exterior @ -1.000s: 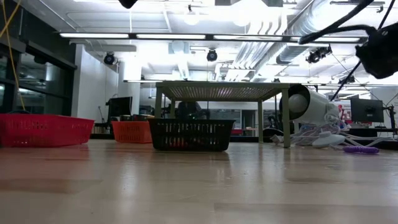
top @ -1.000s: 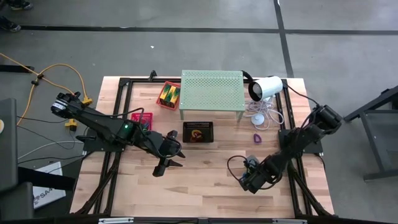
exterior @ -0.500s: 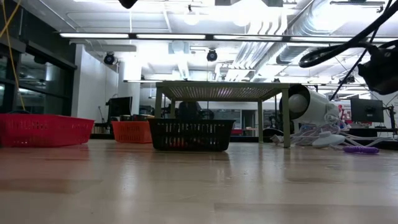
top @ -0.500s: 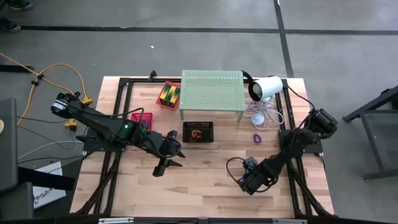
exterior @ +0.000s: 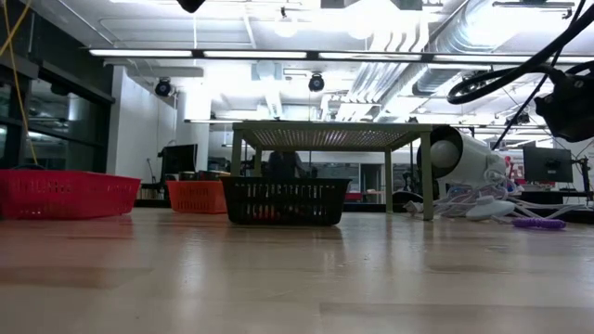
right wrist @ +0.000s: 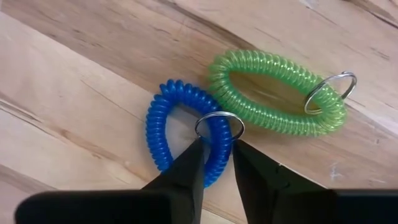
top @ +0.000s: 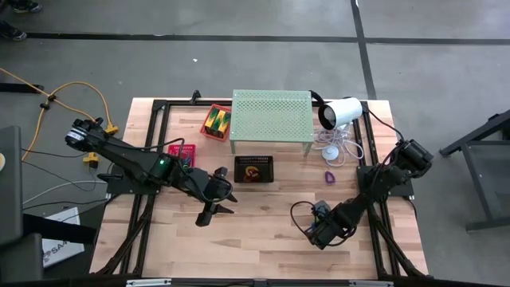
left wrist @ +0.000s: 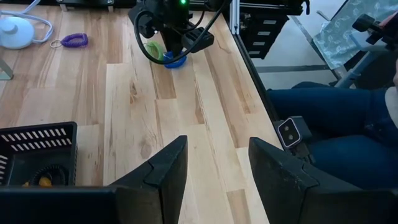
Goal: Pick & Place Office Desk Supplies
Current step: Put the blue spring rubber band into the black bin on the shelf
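Note:
A blue coil loop with a metal ring lies on the table beside a green coil loop. My right gripper points down over them near the table's right front, shut on the blue loop; it also shows in the left wrist view. My left gripper hovers open and empty at mid-table. A purple loop lies farther back. The black basket holds orange and red loops. A red basket holds the yellow-and-green wedges. My right gripper pinches the blue loop's coil strand just below its metal ring between the two fingers. The fingers come from above, pointing down, and lie across the strand. The loop lies flat on the table.
The pale-green perforated shelf and the white lamp-like device with its cable stand at the back. A small red basket sits at the left. A person's legs are beside the table's edge. Bare wood lies toward the near edge.
My right arm has sunk a little, its elbow moving down and toward the near edge, while its gripper has stayed at the blue and green loops.

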Robot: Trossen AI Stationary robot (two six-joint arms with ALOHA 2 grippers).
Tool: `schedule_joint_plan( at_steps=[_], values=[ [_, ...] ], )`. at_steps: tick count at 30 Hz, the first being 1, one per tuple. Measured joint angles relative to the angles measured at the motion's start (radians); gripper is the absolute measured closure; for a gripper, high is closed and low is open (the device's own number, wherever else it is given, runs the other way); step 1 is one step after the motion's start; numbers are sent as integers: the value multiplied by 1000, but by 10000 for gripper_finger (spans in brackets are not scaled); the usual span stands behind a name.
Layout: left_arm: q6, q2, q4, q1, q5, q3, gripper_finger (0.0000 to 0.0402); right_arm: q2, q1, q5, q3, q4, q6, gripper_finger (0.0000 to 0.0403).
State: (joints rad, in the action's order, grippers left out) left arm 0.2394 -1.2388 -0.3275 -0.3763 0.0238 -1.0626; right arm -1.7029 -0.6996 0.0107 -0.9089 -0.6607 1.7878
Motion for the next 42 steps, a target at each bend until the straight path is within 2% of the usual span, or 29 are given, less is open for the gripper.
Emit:
schedule_joint_plan(
  at_steps=[14, 20, 34, 42],
  values=[
    [0, 0, 0, 0, 0, 0, 236, 1, -1, 12, 1, 4, -52, 379],
    [0, 0, 0, 0, 0, 0, 236, 11, -5, 12, 2, 6, -69, 382],
    [0, 0, 0, 0, 0, 0, 236, 143, -27, -199, 2, 28, -132, 381],
    [0, 0, 0, 0, 0, 0, 236, 151, -27, -223, 2, 25, -143, 380]
  ],
)
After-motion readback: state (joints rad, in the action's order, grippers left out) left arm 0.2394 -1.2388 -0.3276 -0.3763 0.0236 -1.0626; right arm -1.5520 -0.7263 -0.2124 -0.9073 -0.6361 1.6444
